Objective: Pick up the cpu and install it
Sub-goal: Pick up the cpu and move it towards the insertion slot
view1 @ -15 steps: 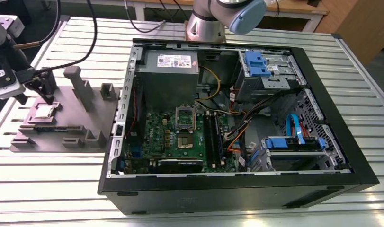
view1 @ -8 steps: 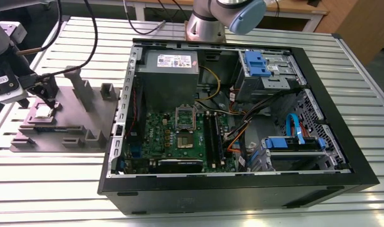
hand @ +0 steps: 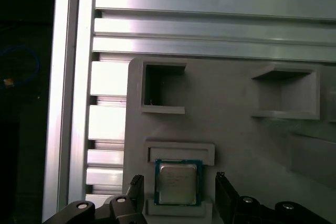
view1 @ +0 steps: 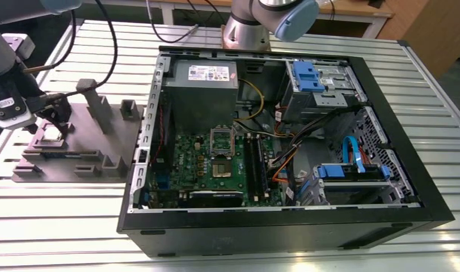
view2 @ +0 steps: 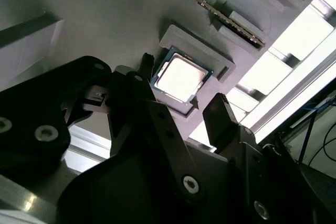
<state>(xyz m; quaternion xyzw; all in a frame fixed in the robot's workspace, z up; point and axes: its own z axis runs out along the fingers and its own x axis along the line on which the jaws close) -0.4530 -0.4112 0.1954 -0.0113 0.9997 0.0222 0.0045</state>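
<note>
No text can be read anywhere. In the exterior view, a white label (view1: 206, 72) with rows of dark print is seen on the grey power-supply box (view1: 203, 107) inside the open computer case (view1: 290, 224); its words are too small to be made out. In the first wrist view, faint lines of print are seen on the shiny top of the cpu (hand: 177, 182), but no letter or number can be told. In the second wrist view that top is washed out by glare, so nothing can be read there.
</note>
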